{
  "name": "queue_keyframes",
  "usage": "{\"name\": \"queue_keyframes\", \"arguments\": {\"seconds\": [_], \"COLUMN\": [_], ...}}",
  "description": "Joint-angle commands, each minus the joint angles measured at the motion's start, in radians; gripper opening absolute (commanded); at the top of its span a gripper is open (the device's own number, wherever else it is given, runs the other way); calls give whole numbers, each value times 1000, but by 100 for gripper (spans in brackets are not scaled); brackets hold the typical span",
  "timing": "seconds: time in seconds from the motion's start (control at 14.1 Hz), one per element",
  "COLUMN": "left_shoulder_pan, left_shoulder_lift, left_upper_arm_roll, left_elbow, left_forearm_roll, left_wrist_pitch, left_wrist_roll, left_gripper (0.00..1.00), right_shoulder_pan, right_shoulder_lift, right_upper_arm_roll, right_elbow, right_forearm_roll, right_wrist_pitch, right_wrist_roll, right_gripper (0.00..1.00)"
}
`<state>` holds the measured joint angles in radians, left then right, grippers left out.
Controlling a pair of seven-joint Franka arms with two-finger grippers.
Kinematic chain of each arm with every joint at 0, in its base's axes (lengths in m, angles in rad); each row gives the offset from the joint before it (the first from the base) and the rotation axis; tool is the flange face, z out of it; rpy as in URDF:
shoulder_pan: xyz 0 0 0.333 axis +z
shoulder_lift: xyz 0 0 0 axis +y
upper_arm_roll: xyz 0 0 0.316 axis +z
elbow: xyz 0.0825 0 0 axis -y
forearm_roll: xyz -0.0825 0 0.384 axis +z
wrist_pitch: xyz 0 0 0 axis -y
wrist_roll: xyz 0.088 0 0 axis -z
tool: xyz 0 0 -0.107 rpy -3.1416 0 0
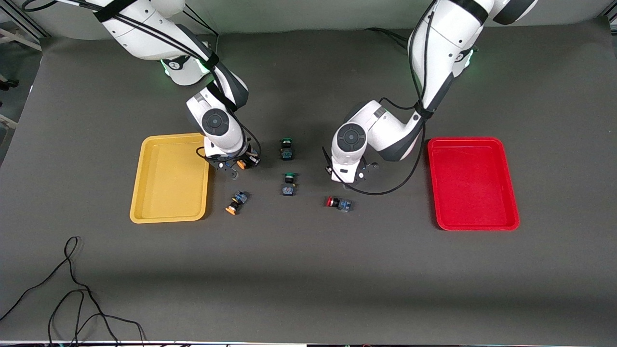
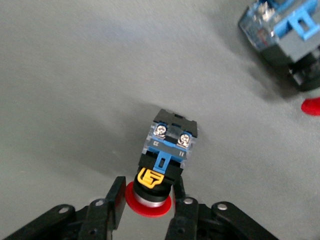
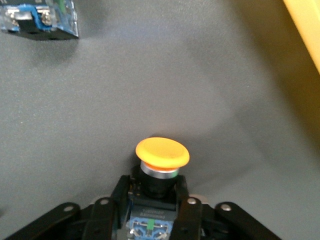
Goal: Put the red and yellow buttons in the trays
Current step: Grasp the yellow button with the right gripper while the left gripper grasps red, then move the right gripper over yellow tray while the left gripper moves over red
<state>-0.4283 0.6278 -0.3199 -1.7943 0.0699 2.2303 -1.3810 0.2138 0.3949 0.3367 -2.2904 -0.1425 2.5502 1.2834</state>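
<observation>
My right gripper (image 1: pixel 239 166) is closing on an orange-yellow-capped button (image 1: pixel 244 163) over the mat beside the yellow tray (image 1: pixel 168 185). In the right wrist view the fingers (image 3: pixel 120 192) close on its black body and the cap (image 3: pixel 162 152) points away. My left gripper (image 1: pixel 356 177) hides its button in the front view. In the left wrist view its fingers (image 2: pixel 116 192) close on a red-capped button (image 2: pixel 167 145) low over the mat. A second yellow button (image 1: pixel 235 202) and a second red button (image 1: pixel 338 203) lie on the mat. The red tray (image 1: pixel 475 188) holds nothing.
Two green-capped switches (image 1: pixel 286 148) (image 1: pixel 288 184) lie on the mat between the grippers. The yellow tray's corner (image 3: pixel 305 25) shows in the right wrist view. A loose black cable (image 1: pixel 72 289) lies at the mat's near edge, toward the right arm's end.
</observation>
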Motion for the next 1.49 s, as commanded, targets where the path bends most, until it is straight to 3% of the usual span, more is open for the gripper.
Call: {"name": "queue_keyframes", "arguments": {"seconds": [0.0,0.14,0.28,0.5,0.64,0.71,0.85,1.07,1.21,1.42], "left_shoulder_pan": [28,81,135,228,308,350,423,488,548,579], "left_shoulder_lift": [-75,-155,-258,-460,-604,-666,-715,-709,-694,-683], "left_upper_arm_roll": [4,4,4,4,5,8,10,21,24,24], "left_elbow": [81,96,81,-35,-175,-239,-316,-356,-391,-561], "left_forearm_roll": [16,18,16,14,14,11,11,7,8,10], "left_wrist_pitch": [-235,-363,-469,-560,-552,-535,-508,-465,-396,-159], "left_wrist_roll": [43,123,227,402,561,641,771,902,993,1027], "left_gripper": [0,0,0,0,0,0,0,0,0,0], "right_shoulder_pan": [-19,-28,-53,-100,-142,-142,-140,-142,-142,-140], "right_shoulder_lift": [-28,-82,-135,-240,-327,-349,-356,-343,-323,-248], "right_upper_arm_roll": [-4,-4,-1,-28,-109,-186,-303,-393,-403,-403], "right_elbow": [0,8,69,173,164,160,160,62,-51,-110], "right_forearm_roll": [-31,-25,-5,162,242,250,268,305,305,305], "right_wrist_pitch": [2,-34,-173,-411,-487,-513,-551,-468,-308,-171], "right_wrist_roll": [21,4,-18,-229,-465,-561,-709,-864,-889,-918], "right_gripper": [34,32,31,31,31,31,32,32,32,32]}}
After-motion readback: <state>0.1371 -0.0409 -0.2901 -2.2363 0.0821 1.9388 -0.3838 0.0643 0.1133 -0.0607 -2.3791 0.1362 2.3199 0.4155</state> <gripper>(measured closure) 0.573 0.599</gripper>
